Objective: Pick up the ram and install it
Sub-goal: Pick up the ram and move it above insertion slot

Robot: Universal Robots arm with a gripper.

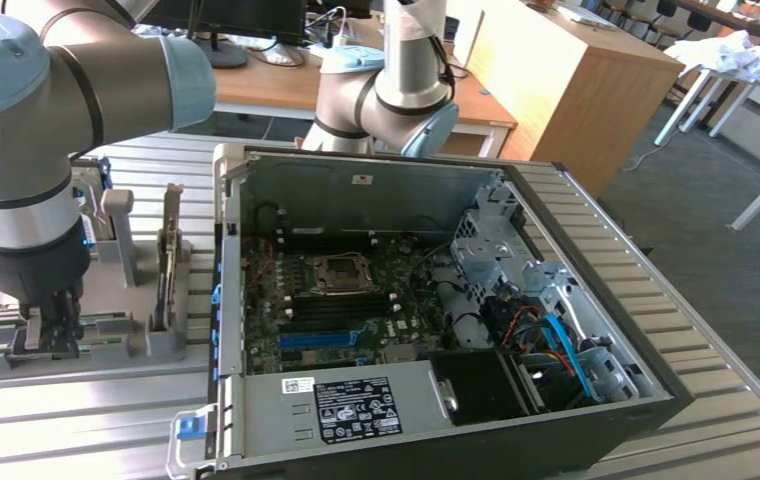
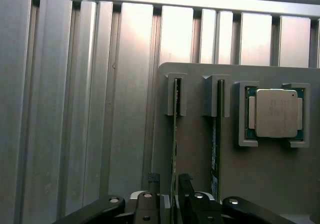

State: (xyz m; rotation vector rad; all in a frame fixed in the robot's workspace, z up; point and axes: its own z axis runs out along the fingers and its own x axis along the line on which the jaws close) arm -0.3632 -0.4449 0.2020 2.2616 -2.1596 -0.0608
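I've got the black 2-fingered gripper (image 2: 174,196) down over the ram (image 2: 175,134), a long thin green circuit-board stick standing on edge in a slot of the grey plastic holder tray (image 2: 280,184), which keeps its top edge free for a pinch. The jaws straddle that stick with a sliver of gap on each side, so I judge them unclamped. A 2nd green stick (image 2: 216,134) and the square silver processor chip (image 2: 276,112) sit alongside, while the open black computer case (image 1: 353,195) stands at the exterior view's right.

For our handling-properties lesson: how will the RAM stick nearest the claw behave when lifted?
The RAM stick is a thin board, so probably light and stiff. It stands on edge in a slot of the grey holder, and may bind if lifted crooked. Likely fragile if bent.
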